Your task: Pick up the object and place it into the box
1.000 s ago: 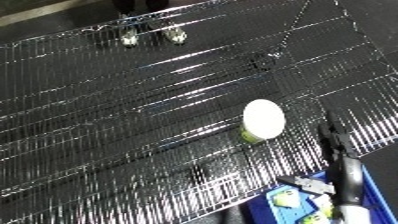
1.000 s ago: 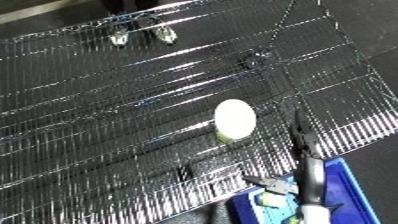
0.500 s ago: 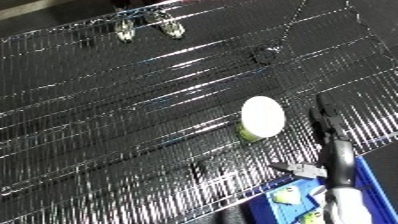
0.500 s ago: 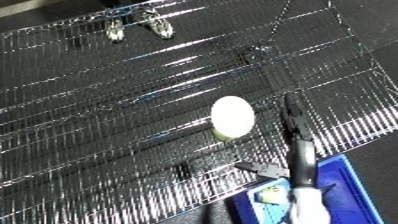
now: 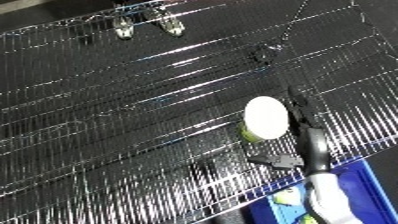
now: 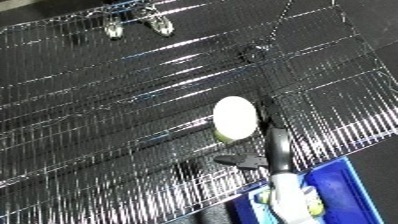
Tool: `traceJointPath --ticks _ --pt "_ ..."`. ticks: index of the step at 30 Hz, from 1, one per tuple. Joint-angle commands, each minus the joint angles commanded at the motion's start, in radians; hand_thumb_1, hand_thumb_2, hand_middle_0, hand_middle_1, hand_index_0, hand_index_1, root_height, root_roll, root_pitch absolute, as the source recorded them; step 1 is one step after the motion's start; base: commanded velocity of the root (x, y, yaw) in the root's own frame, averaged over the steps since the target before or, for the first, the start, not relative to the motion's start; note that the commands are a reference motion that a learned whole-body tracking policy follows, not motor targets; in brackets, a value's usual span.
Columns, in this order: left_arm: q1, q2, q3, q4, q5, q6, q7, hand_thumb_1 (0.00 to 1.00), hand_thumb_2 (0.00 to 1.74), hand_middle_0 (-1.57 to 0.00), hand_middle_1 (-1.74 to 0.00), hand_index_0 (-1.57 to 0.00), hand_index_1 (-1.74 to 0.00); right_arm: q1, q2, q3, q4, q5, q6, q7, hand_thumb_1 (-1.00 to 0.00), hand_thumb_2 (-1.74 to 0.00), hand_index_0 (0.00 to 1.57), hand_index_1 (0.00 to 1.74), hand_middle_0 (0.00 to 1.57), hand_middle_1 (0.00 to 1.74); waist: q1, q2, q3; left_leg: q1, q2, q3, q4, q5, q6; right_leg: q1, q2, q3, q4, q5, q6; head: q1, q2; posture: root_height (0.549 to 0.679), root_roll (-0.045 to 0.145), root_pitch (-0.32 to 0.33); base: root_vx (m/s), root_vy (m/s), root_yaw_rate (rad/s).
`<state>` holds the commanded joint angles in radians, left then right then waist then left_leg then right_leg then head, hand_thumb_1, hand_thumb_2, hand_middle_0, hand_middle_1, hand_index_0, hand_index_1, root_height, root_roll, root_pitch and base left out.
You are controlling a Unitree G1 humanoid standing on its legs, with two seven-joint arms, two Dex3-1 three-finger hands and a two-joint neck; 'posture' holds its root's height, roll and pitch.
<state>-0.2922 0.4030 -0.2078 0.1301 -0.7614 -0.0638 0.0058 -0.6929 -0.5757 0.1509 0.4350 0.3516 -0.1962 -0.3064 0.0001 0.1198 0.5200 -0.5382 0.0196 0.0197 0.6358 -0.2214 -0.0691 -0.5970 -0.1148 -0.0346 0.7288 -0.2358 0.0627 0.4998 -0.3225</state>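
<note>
One open right robot hand (image 5: 298,120) beside the white object (image 5: 266,117), blue bin (image 5: 369,192) below.

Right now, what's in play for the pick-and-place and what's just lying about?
In play:
- white-topped object on the wire shelf
- right hand, fingers straight beside it
- blue bin

Just lying about:
- two shoes at the shelf's far edge

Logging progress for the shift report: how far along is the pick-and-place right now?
Done: some items already lie in the blue bin. In hand: the right hand, fingers straight, reaches beside the white-topped object on the wire shelf, not gripping it. Left: grasp, lift, and drop it into the bin.
</note>
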Motion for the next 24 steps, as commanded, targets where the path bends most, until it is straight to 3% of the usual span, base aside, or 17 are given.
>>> traceJointPath --ticks 4,15,24 --pt "-0.011 0.005 -0.008 0.001 -0.004 0.004 0.006 1.0 1.74 -1.57 -1.74 -1.57 -1.74 -0.029 -0.002 0.01 0.034 0.016 -0.008 0.005 0.0 0.0 0.0 0.0 0.0 0.0 0.007 0.001 0.0 -0.01 -0.002 -0.004 0.002 -0.001 0.0028 -0.011 -0.0003 -0.003 0.004 0.002 0.0011 0.016 0.015 0.642 0.078 0.143 0.009 -0.009 0.049" --pt "-0.031 0.022 -0.021 -0.006 -0.023 0.013 0.018 1.0 1.74 -1.57 -1.74 -1.57 -1.74 -0.088 -0.013 0.035 0.101 0.042 -0.043 -0.011 -0.55 -0.96 0.86 0.96 0.86 0.96 0.021 0.003 0.0 -0.033 -0.005 -0.008 -0.006 0.0 0.009 -0.037 -0.001 -0.011 0.008 0.006 0.0044 0.034 0.043 0.64 0.07 0.164 -0.01 0.002 0.029" --pt "-0.026 0.037 -0.01 -0.011 -0.032 0.006 0.006 1.0 1.74 -1.57 -1.74 -1.57 -1.74 -0.068 -0.01 0.022 0.094 0.036 -0.065 -0.051 -0.55 -0.96 0.86 0.96 0.86 0.96 0.021 -0.013 0.0 0.006 -0.003 -0.013 -0.037 0.002 0.0126 -0.001 0.0026 -0.019 -0.025 0.014 0.0082 0.049 0.049 0.644 0.064 0.153 -0.017 -0.001 -0.003"
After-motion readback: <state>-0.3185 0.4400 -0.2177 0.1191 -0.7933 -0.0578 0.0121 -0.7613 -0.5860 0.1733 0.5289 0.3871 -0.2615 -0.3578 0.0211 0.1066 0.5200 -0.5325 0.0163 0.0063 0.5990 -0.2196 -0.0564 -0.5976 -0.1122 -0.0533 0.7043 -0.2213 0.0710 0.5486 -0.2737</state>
